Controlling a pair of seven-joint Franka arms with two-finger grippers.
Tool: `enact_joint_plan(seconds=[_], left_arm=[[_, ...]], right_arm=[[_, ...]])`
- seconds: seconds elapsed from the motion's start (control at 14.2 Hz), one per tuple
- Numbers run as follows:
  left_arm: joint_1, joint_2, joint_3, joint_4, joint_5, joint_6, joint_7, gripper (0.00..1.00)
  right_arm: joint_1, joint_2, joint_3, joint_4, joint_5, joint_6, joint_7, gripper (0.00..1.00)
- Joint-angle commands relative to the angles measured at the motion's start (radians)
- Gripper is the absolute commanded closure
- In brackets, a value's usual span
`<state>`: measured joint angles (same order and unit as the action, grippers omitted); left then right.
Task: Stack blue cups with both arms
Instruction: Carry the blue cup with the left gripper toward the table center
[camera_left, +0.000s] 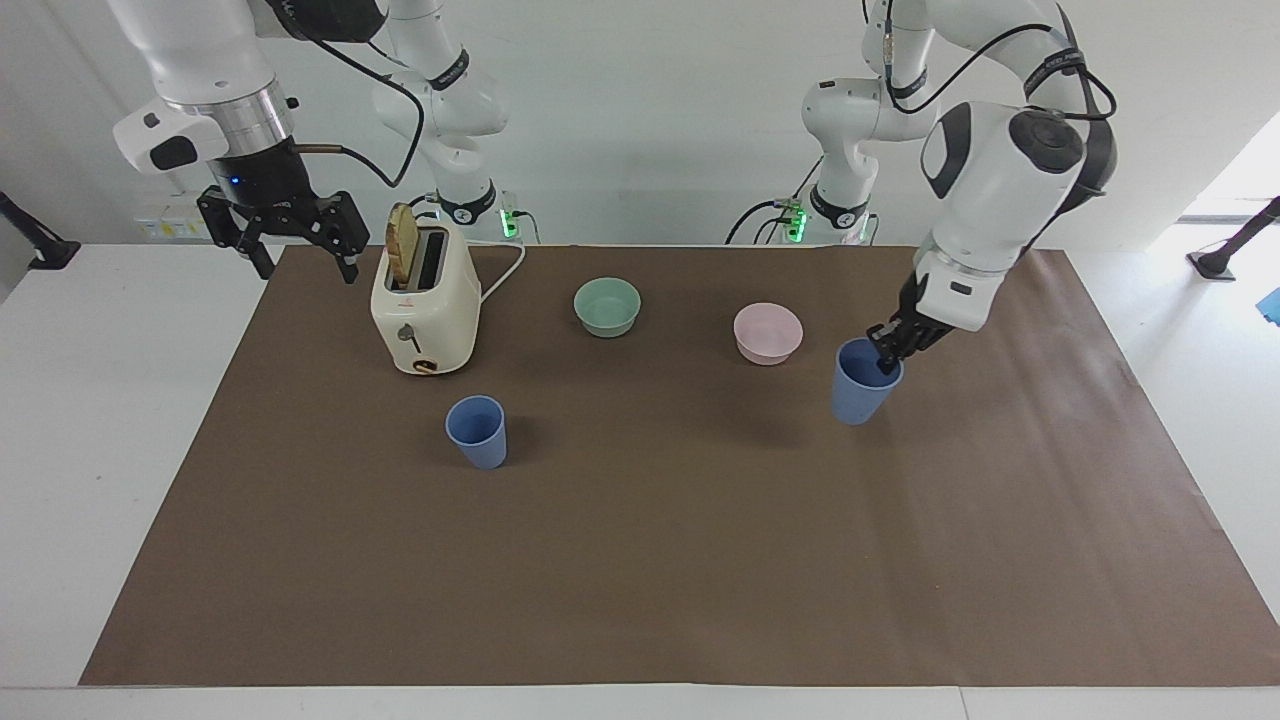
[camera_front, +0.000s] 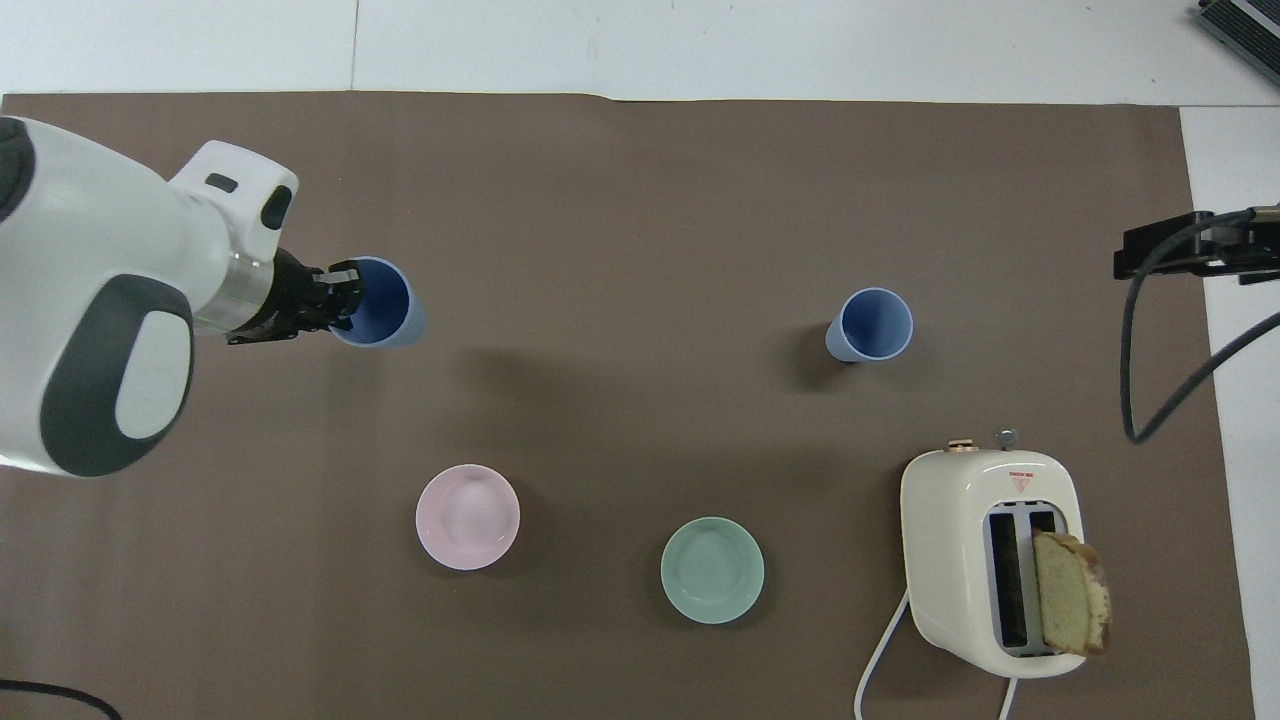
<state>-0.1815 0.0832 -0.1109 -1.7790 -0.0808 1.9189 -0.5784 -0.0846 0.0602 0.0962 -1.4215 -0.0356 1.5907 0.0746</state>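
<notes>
**One blue cup in the air, one on the counter**

Your facing view shows the left gripper pinching the rim of a lifted blue cup, clear of the brown mat beside the pink bowl; overhead, only its shadow hints at height. The second blue cup stands by the toaster, bread slice raised. Your right gripper waits, fingers spread, over the counter; overhead cuts it off. The green bowl sits nearby.

1 blue cup upright on mat, other blue cup lifted, tilted
</notes>
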Motion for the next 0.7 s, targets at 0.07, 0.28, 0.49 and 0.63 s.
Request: enact_joint_plan(seconds=[0.07, 0.28, 0.49, 0.63], left_arm=[[-0.131, 0.018, 0.016, -0.002, -0.001, 0.061, -0.15, 1.0], [-0.222, 0.091, 0.017, -0.005, 0.004, 0.138, -0.23, 1.0], [-0.277, 0.163, 0.017, -0.007, 0.015, 0.219, -0.28, 1.0], [-0.292, 0.2, 0.017, -0.01, 0.016, 0.27, -0.291, 1.0]], right_arm=[[-0.014, -0.025, 0.003, -0.033, 0.022, 0.012, -0.019, 0.0], [-0.014, -0.026, 0.003, -0.033, 0.022, 0.012, -0.019, 0.0], [-0.014, -0.026, 0.003, -0.033, 0.022, 0.012, -0.019, 0.0], [-0.014, -0.026, 0.003, -0.033, 0.022, 0.012, -0.019, 0.0]])
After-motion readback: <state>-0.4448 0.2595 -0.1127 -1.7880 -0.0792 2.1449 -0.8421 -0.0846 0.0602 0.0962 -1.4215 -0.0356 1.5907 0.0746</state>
